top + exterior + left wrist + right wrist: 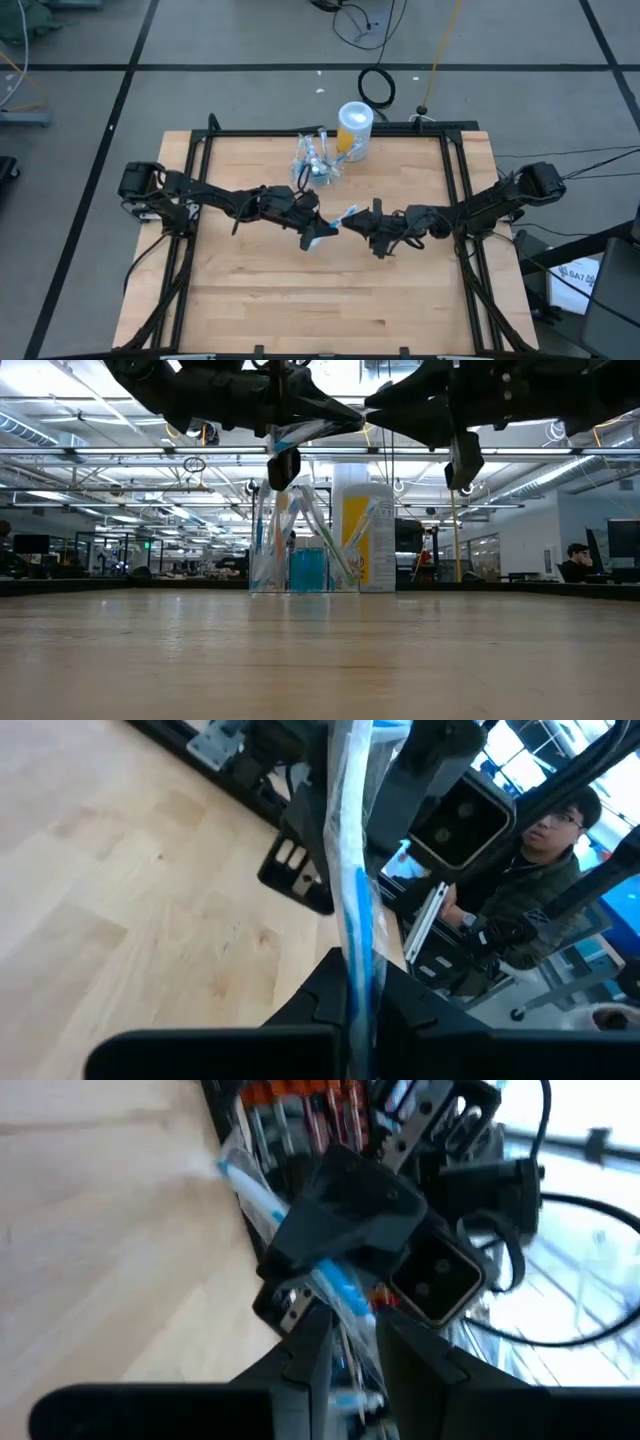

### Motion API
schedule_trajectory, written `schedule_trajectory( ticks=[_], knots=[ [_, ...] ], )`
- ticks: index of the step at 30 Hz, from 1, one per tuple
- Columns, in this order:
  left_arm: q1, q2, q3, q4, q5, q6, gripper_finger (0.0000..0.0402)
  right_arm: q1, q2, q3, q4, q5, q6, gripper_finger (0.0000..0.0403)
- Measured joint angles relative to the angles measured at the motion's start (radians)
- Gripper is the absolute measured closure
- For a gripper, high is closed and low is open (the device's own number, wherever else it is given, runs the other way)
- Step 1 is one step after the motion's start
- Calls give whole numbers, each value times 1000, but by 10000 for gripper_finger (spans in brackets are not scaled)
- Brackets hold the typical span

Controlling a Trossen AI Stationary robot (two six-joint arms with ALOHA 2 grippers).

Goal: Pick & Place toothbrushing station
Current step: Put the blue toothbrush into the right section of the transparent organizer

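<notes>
The see-through cup (pixel 314 166) stands on its base at the table's far middle with several toothbrushes in it; it also shows in the low view (pixel 300 545). My left gripper (pixel 322 234) and my right gripper (pixel 356 221) meet above the table's middle. The left is shut and the right part open around one blue-and-white toothbrush in a clear wrapper (pixel 335 227), well above the board (pixel 300 432). My left gripper pinches the wrapped toothbrush between its two fingers (pixel 362 1005), coming level from the table's left. The brush runs on past the fingers toward the right arm, clear of the table. My right gripper has the same brush between its two fingers (pixel 350 1315), coming level from the table's right. The brush's other end (pixel 238 1175) sticks out beyond my left gripper.
A taller yellow container with a white lid (pixel 354 128) stands just right of the cup, also seen in the low view (pixel 365 535). A black frame (pixel 330 132) runs round the wooden table. A person (pixel 535 870) sits beyond the table's right side.
</notes>
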Motion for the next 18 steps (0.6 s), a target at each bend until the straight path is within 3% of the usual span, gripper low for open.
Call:
schedule_trajectory(
  ticks=[5, 11, 14, 18],
  knots=[
    [16, -12, 1, 8, 13, 39, 373, 61, 0, 0, 4, 214, -3, 326],
    [25, -24, 2, 10, 17, 81, 354, 81, 0, 0, 76, 255, 100, 324],
    [24, -35, 1, 13, 16, 115, 361, 32, -40, -10, 84, 214, 272, 325],
    [24, -49, 1, 4, 13, 179, 384, -84, -100, -56, 79, -55, 542, 325]
  ],
)
